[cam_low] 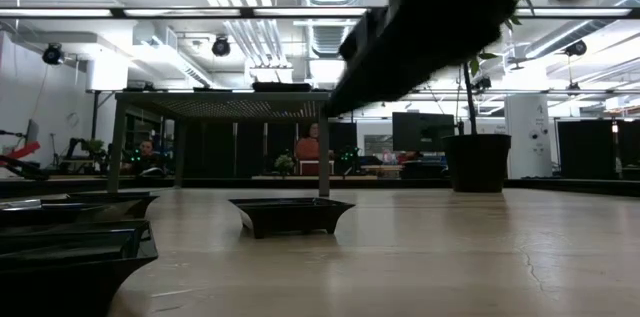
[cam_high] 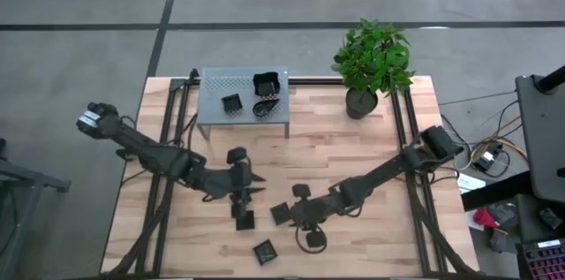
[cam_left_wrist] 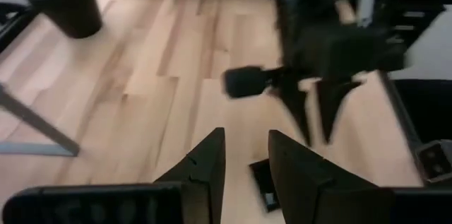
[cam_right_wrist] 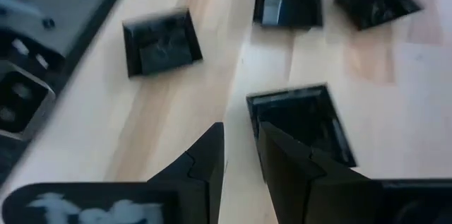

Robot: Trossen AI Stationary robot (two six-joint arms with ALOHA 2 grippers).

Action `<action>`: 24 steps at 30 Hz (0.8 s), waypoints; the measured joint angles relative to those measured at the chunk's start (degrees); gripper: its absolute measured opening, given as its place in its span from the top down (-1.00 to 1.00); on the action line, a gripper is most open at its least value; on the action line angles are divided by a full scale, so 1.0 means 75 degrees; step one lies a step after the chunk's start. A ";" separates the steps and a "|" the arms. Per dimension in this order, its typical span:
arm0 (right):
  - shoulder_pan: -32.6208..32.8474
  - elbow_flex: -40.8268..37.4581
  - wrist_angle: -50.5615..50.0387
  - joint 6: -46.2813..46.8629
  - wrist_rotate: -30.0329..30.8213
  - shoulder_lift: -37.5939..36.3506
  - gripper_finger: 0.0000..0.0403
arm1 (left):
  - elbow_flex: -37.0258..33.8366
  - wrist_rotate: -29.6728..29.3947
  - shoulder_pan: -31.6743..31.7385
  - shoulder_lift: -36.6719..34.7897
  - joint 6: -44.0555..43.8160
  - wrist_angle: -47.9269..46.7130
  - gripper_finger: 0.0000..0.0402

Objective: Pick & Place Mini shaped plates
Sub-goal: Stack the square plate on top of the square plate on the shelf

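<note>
Several tiny dark dishes lie flat on the wooden table: one [cam_high: 237, 155] toward the stand, others [cam_high: 243, 221], [cam_high: 280, 213], [cam_high: 264, 251] toward the near edge. More dishes [cam_high: 267, 84] sit on the grey perforated stand [cam_high: 212, 81]. My left gripper [cam_high: 244, 193] [cam_left_wrist: 246, 155] is open above the table, with a square dish [cam_left_wrist: 263, 181] just beyond its tips. My right gripper [cam_high: 297, 214] [cam_right_wrist: 240, 136] stands at the edge of a square dish [cam_right_wrist: 304, 121] with a narrow gap between its fingers. The low view shows one dish [cam_low: 290, 215] resting on its base. My right gripper comes slanting down at the square dish's rim [cam_right_wrist: 253, 107]. One finger [cam_right_wrist: 282, 153] overlaps the dish's hollow and the other stands outside the rim. I cannot tell whether either finger touches the dish. The dish lies flat on the table.
A potted plant [cam_high: 371, 64] stands at the far right of the table, beside the stand. Three more dishes [cam_right_wrist: 161, 40], [cam_right_wrist: 287, 1] lie ahead of my right gripper. The two grippers are close together at mid-table. Black rails [cam_high: 168, 139] run along both table sides.
</note>
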 joint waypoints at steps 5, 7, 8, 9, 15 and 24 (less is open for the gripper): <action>0.0003 0.0320 -0.0159 -0.0410 0.0047 0.0643 0.57 | -0.0008 -0.0003 -0.0256 0.0020 0.0076 0.0075 0.48; -0.0006 0.0499 -0.0340 -0.0301 0.0267 0.0830 0.56 | -0.0084 0.0006 -0.0303 0.0029 -0.0040 0.0081 0.48; -0.0013 0.0568 -0.0576 -0.0250 0.0354 0.0889 0.56 | -0.0130 0.0014 -0.0305 0.0032 -0.0110 0.0083 0.48; -0.0022 0.0650 -0.0814 -0.0148 0.0415 0.0933 0.57 | -0.0174 0.0019 -0.0305 0.0033 -0.0181 0.0096 0.48; -0.0047 0.0814 -0.1510 0.0316 0.0592 0.0744 0.62 | -0.0734 0.0483 -0.0352 0.0281 0.0340 0.0526 0.48; 0.0105 0.0773 -0.2067 0.0347 0.0574 -0.0045 0.62 | -0.1112 0.1272 -0.0421 0.1556 0.1734 0.1894 0.48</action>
